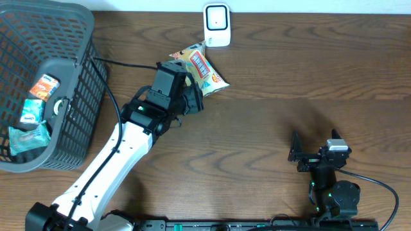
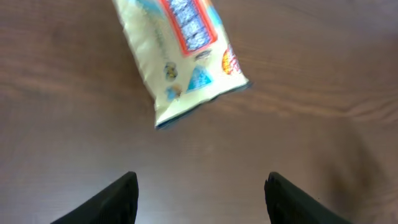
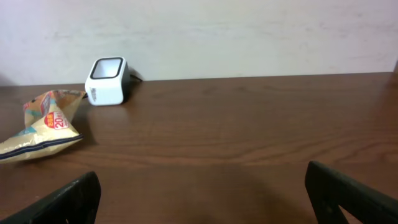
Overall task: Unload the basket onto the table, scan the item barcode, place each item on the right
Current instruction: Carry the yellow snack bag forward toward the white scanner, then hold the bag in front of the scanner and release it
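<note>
- We see the bag (image 1: 200,68) lying flat on the table (image 1: 289,77), printed face up. It is just in front of the scanner (image 1: 217,25) and a little to its left. One corner comes close to the scanner's base, but we cannot tell whether they touch.
- Our left gripper (image 2: 199,193) hovers just beside the bag's near end, jaws apart and nothing between them. The wrist view shows bare wood between the fingers (image 2: 118,199) and the bag, so the bag rests on the table alone.
- The scanner's window faces upward. We judge that the bag must be lifted and held with its barcode toward that window, since lying beside it will not do. No barcode shows on the visible face, so it may be on the underside.
- The left gripper is roughly in line with the bag's length. We think this suits a pinch on the near sealed edge, where the bag is thin and flat.
- Our right gripper (image 1: 294,151) sits well apart at the near right of the table, jaws spread wide and empty. We take it to be parked clear of the work, though its camera gives a side look at the bag and scanner.
- The basket (image 1: 64,25) at the far left holds other packets (image 1: 38,96). It is near the left arm, probably so that arm can serve both basket and scanner.
</note>
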Controlling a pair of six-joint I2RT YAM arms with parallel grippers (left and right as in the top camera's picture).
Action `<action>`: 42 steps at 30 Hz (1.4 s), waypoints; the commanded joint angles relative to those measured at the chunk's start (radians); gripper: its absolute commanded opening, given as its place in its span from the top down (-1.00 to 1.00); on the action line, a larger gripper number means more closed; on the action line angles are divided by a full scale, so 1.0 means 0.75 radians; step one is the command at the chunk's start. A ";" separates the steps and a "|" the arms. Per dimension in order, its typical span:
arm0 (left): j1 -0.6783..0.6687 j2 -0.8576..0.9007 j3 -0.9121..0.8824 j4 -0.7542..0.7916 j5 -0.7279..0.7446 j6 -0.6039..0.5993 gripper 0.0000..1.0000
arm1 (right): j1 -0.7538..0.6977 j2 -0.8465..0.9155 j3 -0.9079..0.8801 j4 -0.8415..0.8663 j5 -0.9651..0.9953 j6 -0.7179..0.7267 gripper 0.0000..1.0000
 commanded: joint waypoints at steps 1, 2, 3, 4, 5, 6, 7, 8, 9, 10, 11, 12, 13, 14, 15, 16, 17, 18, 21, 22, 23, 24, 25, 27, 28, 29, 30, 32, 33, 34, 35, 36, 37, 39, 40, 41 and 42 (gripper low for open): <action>0.001 0.008 0.023 -0.041 0.015 -0.026 -0.29 | -0.011 0.001 -0.002 -0.006 0.011 0.013 -0.99; 0.001 0.008 0.023 -0.047 0.015 -0.026 -0.31 | -0.011 0.001 -0.002 -0.006 0.011 0.013 -0.99; 0.001 0.008 0.023 -0.055 0.015 -0.026 -0.47 | -0.011 0.001 -0.002 -0.006 0.011 0.013 -0.98; 0.001 0.008 0.023 -0.066 0.015 -0.026 -0.50 | -0.011 0.001 -0.002 -0.006 0.011 0.013 -0.99; 0.001 0.008 0.023 -0.076 0.015 -0.026 -0.51 | -0.011 0.001 -0.002 -0.006 0.011 0.013 -0.99; 0.001 0.008 0.023 -0.083 0.015 -0.026 -0.51 | -0.011 0.001 -0.002 -0.006 0.011 0.013 -0.98; 0.001 0.008 0.023 -0.095 0.015 -0.026 -0.52 | -0.011 0.001 -0.002 -0.006 0.011 0.013 -0.98; 0.001 0.008 0.023 -0.103 0.015 -0.026 -0.53 | -0.011 0.001 -0.002 -0.006 0.011 0.013 -0.99; 0.001 0.008 0.023 -0.112 0.015 -0.026 -0.54 | -0.011 0.001 -0.002 -0.006 0.011 0.013 -0.98; 0.001 0.008 0.023 -0.123 0.015 -0.026 -0.53 | -0.011 0.001 -0.002 -0.006 0.011 0.013 -0.98; 0.001 0.008 0.023 -0.134 0.015 -0.026 -0.54 | -0.011 0.001 -0.002 -0.006 0.011 0.013 -0.99; 0.001 0.008 0.023 -0.142 0.015 -0.026 -0.55 | -0.011 0.001 -0.002 -0.006 0.011 0.013 -0.99; 0.001 0.008 0.022 -0.150 0.014 -0.026 -0.56 | -0.011 0.001 -0.002 -0.006 0.011 0.013 -0.98; 0.001 0.008 0.023 -0.157 0.014 -0.025 -0.62 | -0.011 0.001 -0.002 -0.006 0.011 0.013 -0.98; 0.001 0.008 0.022 -0.164 0.014 -0.025 -0.64 | -0.011 0.001 -0.002 -0.006 0.011 0.013 -0.99; 0.001 0.008 0.022 -0.170 0.014 -0.025 -0.63 | -0.011 0.001 -0.002 -0.006 0.011 0.013 -0.98; 0.001 0.008 0.022 -0.174 0.014 -0.025 -0.64 | -0.011 0.001 -0.002 -0.006 0.011 0.013 -0.98; 0.001 0.008 0.022 -0.175 0.014 -0.025 -0.64 | -0.011 0.001 -0.002 -0.006 0.011 0.013 -0.99; 0.001 0.008 0.022 -0.175 0.014 -0.025 -0.66 | -0.011 0.001 -0.002 -0.006 0.011 0.013 -0.98; 0.001 0.008 0.022 -0.175 0.014 -0.025 -0.69 | -0.011 0.001 -0.002 -0.006 0.011 0.013 -0.99; 0.001 0.008 0.022 -0.175 0.014 -0.025 -0.85 | -0.011 0.001 -0.002 -0.006 0.011 0.013 -0.99; 0.001 0.008 0.022 -0.175 0.014 -0.025 -0.93 | -0.011 0.001 -0.002 -0.006 0.011 0.013 -0.99; 0.001 0.008 0.022 -0.175 0.014 -0.025 -0.96 | -0.011 0.001 -0.002 -0.006 0.011 0.013 -0.98; 0.001 0.008 0.022 -0.175 0.014 -0.025 -0.96 | -0.011 0.001 -0.002 -0.006 0.011 0.013 -0.99; 0.001 0.008 0.022 -0.175 0.014 -0.025 -0.96 | -0.011 0.001 -0.002 -0.006 0.011 0.013 -0.99; 0.001 0.008 0.022 -0.175 0.014 -0.025 -0.96 | -0.011 0.001 -0.002 -0.006 0.011 0.013 -0.98; 0.001 0.008 0.022 -0.175 0.014 -0.025 -0.96 | -0.011 0.001 -0.002 -0.006 0.011 0.013 -0.99; 0.001 0.008 0.022 -0.174 0.014 -0.026 -0.96 | -0.011 0.001 -0.002 -0.006 0.011 0.013 -0.98; 0.001 0.008 0.022 -0.174 0.015 -0.026 -0.96 | -0.011 0.001 -0.002 -0.006 0.011 0.013 -0.98; 0.001 0.008 0.022 -0.173 0.015 -0.026 -0.95 | -0.011 0.001 -0.002 -0.006 0.011 0.013 -0.99; 0.001 0.008 0.022 -0.173 0.015 -0.026 -0.95 | -0.011 0.001 -0.002 -0.006 0.011 0.013 -0.98; 0.001 0.008 0.022 -0.173 0.015 -0.026 -0.96 | -0.011 0.001 -0.002 -0.006 0.011 0.013 -0.99; 0.001 0.008 0.022 -0.174 0.016 -0.026 -0.96 | -0.011 0.001 -0.002 -0.006 0.011 0.013 -0.99; 0.001 0.008 0.022 -0.174 0.016 -0.026 -0.95 | -0.011 0.001 -0.002 -0.006 0.011 0.013 -0.98; 0.001 0.008 0.022 -0.174 0.016 -0.026 -0.96 | -0.011 0.001 -0.002 -0.006 0.011 0.013 -0.99; 0.001 0.008 0.022 -0.174 0.016 -0.026 -0.96 | -0.011 0.001 -0.002 -0.006 0.011 0.013 -0.99; 0.001 0.008 0.022 -0.174 0.016 -0.026 -0.95 | -0.011 0.001 -0.002 -0.006 0.011 0.013 -0.99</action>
